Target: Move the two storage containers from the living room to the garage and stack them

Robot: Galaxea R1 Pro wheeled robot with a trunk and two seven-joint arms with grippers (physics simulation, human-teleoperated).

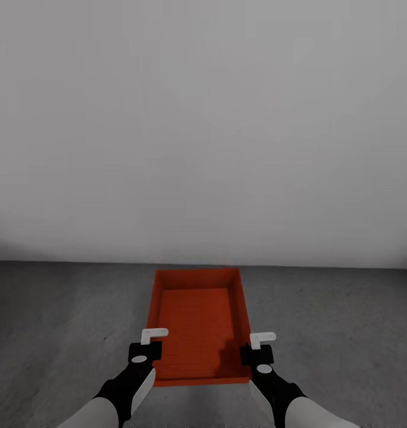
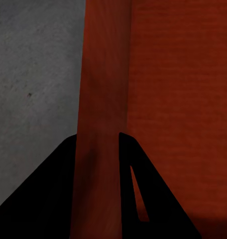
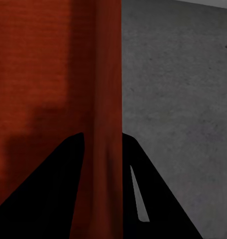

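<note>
an orange-red storage container (image 1: 199,321) sits over the dark grey concrete floor (image 1: 60,321) of the garage, near the foot of a plain light grey wall (image 1: 203,119). the container is open at the top and nothing lies inside it. the left claw (image 1: 145,352) pinches its left wall close to the near corner; in the left wrist view that wall (image 2: 101,99) runs up between the two dark fingers (image 2: 44,199), one outside and one inside. the right claw (image 1: 256,355) pinches the right wall near the near corner in the same way, and the right wrist view has the wall (image 3: 106,99) between its fingers (image 3: 158,199) with floor beside it. whether the container rests on the floor or hangs just above it, i cannot tell.
</note>
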